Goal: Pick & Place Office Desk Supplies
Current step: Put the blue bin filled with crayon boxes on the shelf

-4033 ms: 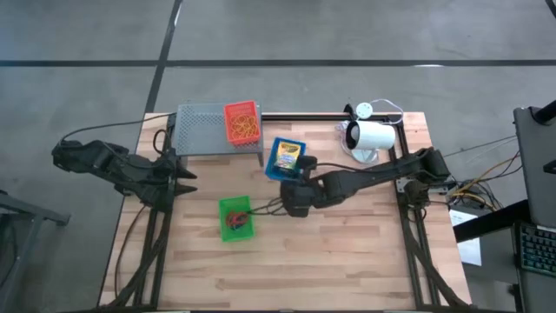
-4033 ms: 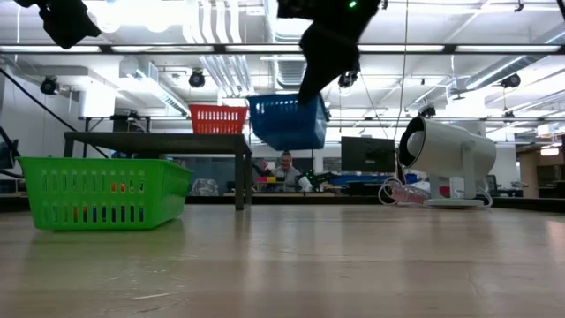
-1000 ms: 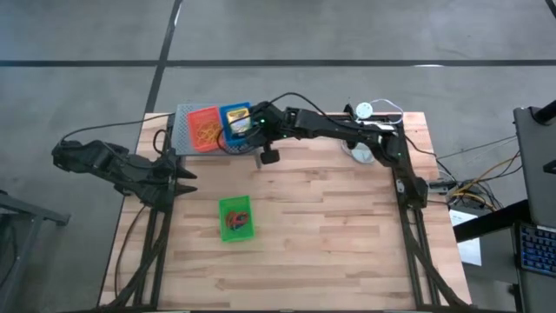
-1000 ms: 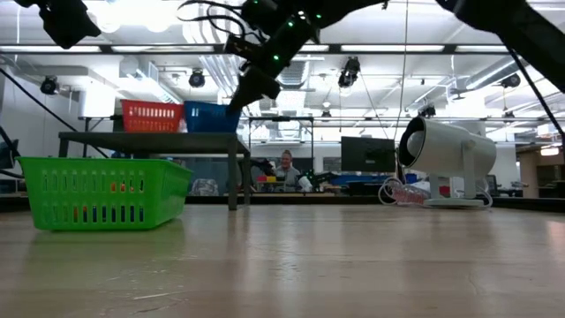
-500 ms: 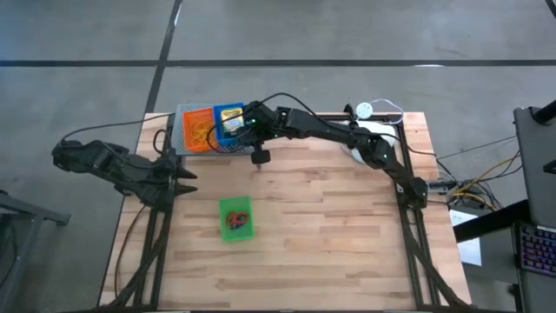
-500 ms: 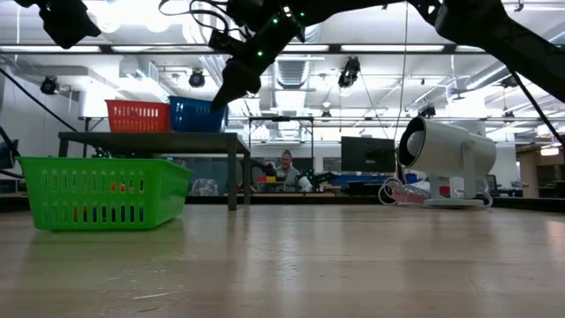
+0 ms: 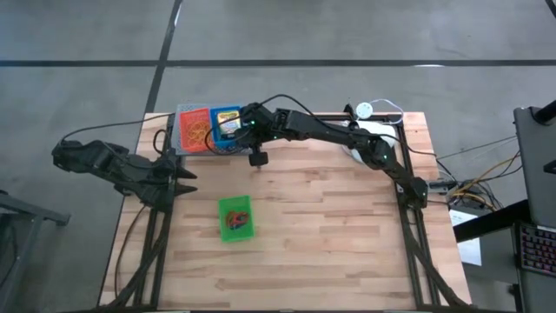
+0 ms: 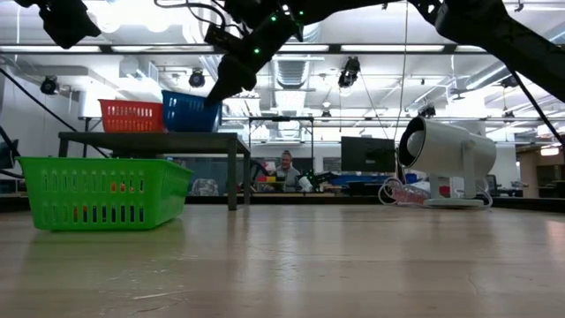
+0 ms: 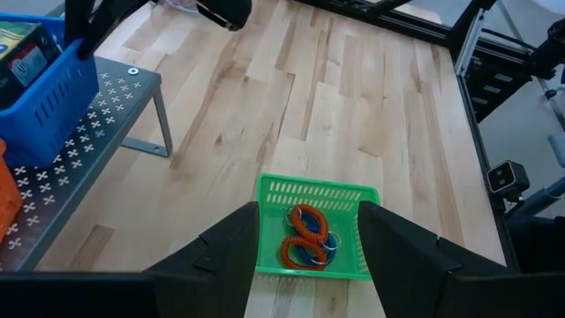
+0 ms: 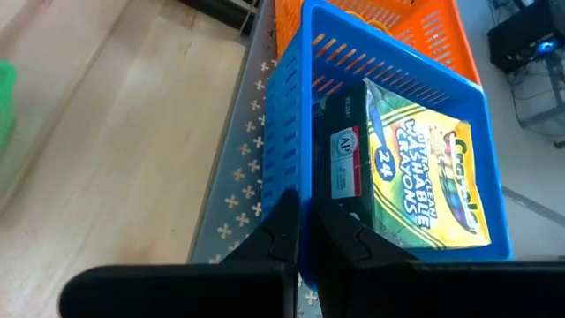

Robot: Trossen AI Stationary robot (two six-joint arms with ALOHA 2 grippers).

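Table: pale wood planks (image 7: 330,226), frame centre.
Room: grey floor; ceiling strip lights.
Rack: perforated grey metal (image 7: 184,117), upper left.
Right gripper (image 10: 305,231): clamped on slatted blue basket (image 7: 228,129) wall; crayon box (image 10: 424,168) inside.
Left gripper (image 9: 305,231): spread, holding nothing, left edge.

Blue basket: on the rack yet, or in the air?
On the rack: the blue basket sits level beside the orange basket, right gripper shut on its wall.

Table (image 7: 347,235) centre open; green basket (image 7: 235,218) only obstacle.
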